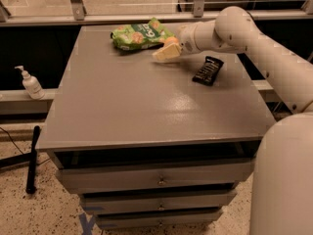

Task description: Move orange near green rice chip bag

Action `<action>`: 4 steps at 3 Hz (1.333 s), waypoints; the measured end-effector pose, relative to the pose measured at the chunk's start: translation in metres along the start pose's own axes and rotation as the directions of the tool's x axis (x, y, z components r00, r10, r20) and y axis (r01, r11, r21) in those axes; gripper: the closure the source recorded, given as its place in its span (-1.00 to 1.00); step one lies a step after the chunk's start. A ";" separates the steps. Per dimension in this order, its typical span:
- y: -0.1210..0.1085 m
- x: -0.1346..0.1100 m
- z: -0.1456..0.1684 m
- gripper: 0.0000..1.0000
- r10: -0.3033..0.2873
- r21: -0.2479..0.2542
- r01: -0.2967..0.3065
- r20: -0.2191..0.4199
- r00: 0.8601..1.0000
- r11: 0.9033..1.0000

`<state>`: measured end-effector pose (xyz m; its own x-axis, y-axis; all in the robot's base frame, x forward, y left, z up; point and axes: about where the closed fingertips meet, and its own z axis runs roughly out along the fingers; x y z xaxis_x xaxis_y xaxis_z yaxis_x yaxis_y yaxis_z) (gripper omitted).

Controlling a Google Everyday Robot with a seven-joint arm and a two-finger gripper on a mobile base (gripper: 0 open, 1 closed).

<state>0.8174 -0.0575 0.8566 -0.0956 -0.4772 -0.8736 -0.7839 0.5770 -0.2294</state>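
Note:
The green rice chip bag (139, 33) lies flat at the back of the grey table top (146, 106), left of centre. The orange (171, 41) shows just right of the bag's right end, partly hidden in my gripper. My gripper (164, 54) reaches in from the right on the white arm (254, 43). It is open at the orange and sits low over the table, close to the bag's lower right corner. Its cream fingers (161, 56) point down and to the left.
A narrow dark brown bar wrapper (208, 70) lies on the table right of the gripper, under the arm. A white pump bottle (30, 83) stands on a ledge to the left. Drawers (156, 180) sit below the table top. A railing runs behind the table.

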 end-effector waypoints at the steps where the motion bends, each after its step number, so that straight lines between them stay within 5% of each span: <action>1: 0.001 -0.004 -0.002 -1.00 0.001 -0.003 -0.001 0.014 1.000 1.000; 2: 0.002 -0.016 -0.023 -1.00 0.007 -0.003 -0.007 0.079 0.997 1.000; 4: 0.016 -0.044 -0.143 -1.00 -0.053 0.017 0.050 0.250 0.967 0.999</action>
<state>0.7218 -0.1216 0.9529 0.1026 -0.3261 -0.9398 -0.7771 0.5635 -0.2803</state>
